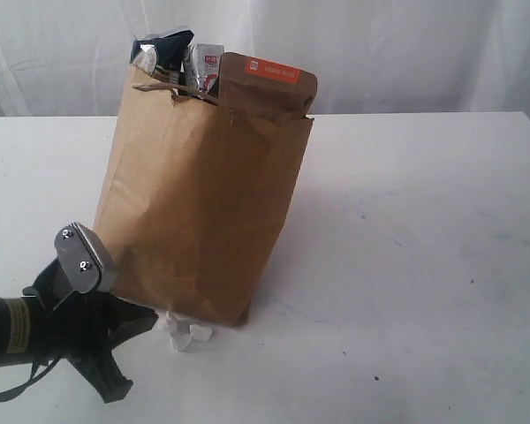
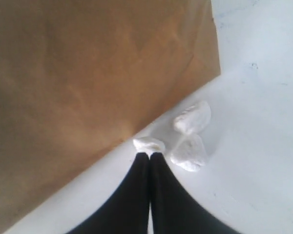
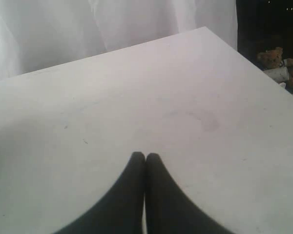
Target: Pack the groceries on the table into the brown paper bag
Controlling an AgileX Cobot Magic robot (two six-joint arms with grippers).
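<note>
Packing looked done, the brown paper bag (image 1: 203,212) full; the left end effector (image 2: 149,156) and right end effector (image 3: 145,157) were closed empty, so a careful withdrawal seemed next.

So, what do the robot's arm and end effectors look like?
Left end effector and right end effector: two black fingers each, tapering to narrow tips. Left arm: black tube, yellowish label, grey screwed bracket, thin black cable.
</note>
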